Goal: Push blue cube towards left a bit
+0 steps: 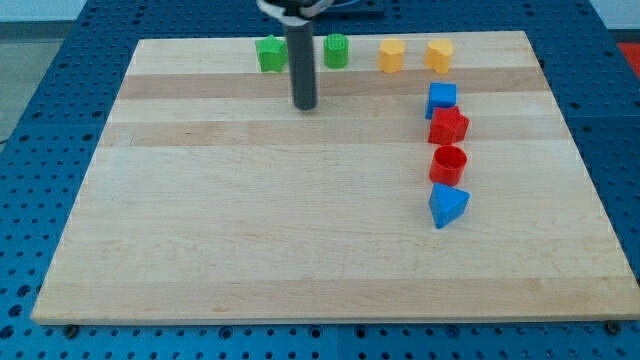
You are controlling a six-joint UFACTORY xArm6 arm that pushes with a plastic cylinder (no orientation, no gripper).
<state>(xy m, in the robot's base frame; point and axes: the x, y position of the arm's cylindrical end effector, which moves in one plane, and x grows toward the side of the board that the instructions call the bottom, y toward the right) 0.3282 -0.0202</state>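
The blue cube (441, 99) sits on the wooden board (250, 220) at the upper right, at the top of a column of blocks. Directly below it, touching or nearly touching, is a red star-shaped block (448, 126), then a red cylinder (448, 165), then a blue triangular block (447, 205). My tip (305, 105) rests on the board well to the left of the blue cube, with bare board between them. The dark rod rises from the tip toward the view's top.
Along the board's top edge stand a green star-shaped block (270, 54), a green cylinder (336, 51), a yellow hexagonal block (391, 56) and a yellow block (438, 56). The rod stands between the two green blocks. A blue perforated table (40, 150) surrounds the board.
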